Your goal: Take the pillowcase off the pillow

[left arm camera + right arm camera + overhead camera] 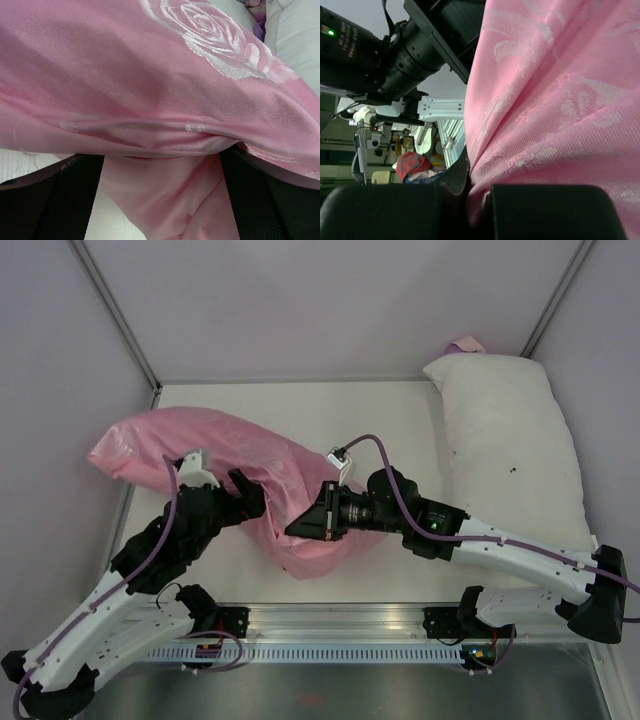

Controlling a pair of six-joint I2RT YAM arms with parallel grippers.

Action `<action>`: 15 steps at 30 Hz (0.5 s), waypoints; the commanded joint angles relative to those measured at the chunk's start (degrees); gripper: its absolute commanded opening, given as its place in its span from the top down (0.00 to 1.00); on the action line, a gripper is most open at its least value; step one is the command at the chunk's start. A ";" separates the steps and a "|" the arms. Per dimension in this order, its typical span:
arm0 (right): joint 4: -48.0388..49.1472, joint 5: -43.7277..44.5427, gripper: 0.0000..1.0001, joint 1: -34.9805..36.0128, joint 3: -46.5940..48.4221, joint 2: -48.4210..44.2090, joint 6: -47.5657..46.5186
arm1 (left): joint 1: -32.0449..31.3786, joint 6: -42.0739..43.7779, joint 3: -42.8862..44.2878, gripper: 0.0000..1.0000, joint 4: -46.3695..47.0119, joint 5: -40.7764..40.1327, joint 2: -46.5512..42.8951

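The pink pillowcase (215, 445) with pale rose prints lies bulging across the left half of the table, its near end bunched between the two arms. The pillow is in plain view on the right side of the table. My left gripper (250, 497) is open against the case's near side. In the left wrist view its dark fingers (65, 200) stand wide apart, a fold of the pillowcase (165, 90) draped over and hanging between them. My right gripper (303, 524) is shut on the pillowcase's bunched end; in the right wrist view the pillowcase (555, 100) is pinched between the pads (545, 212).
A white pillow with small dark specks (510, 440) lies along the right side of the table, a scrap of purple cloth (465, 343) behind it. An aluminium rail (330, 625) runs along the near edge. Pale walls enclose the back and sides.
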 commanded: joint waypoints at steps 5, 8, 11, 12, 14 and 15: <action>5.35 2.33 1.00 1.58 8.94 -0.63 -2.36 | 0.55 13.84 16.64 0.00 15.26 -0.08 20.13; -0.63 10.60 1.00 -2.27 11.85 -0.45 -0.88 | 3.44 15.51 28.50 0.00 11.84 7.04 33.56; -0.38 11.84 1.00 -11.99 9.76 -0.45 2.19 | 5.74 16.21 40.11 0.00 7.89 10.84 45.62; 0.58 10.45 1.00 -21.27 8.35 1.21 2.47 | 6.52 19.35 46.77 0.00 7.35 10.32 54.78; 0.51 8.25 1.00 -27.49 7.90 3.75 2.64 | 6.79 19.73 52.09 0.00 5.07 8.04 57.48; 1.38 7.11 1.00 -30.91 7.72 5.34 3.08 | 7.57 20.95 54.81 0.00 4.28 7.07 59.68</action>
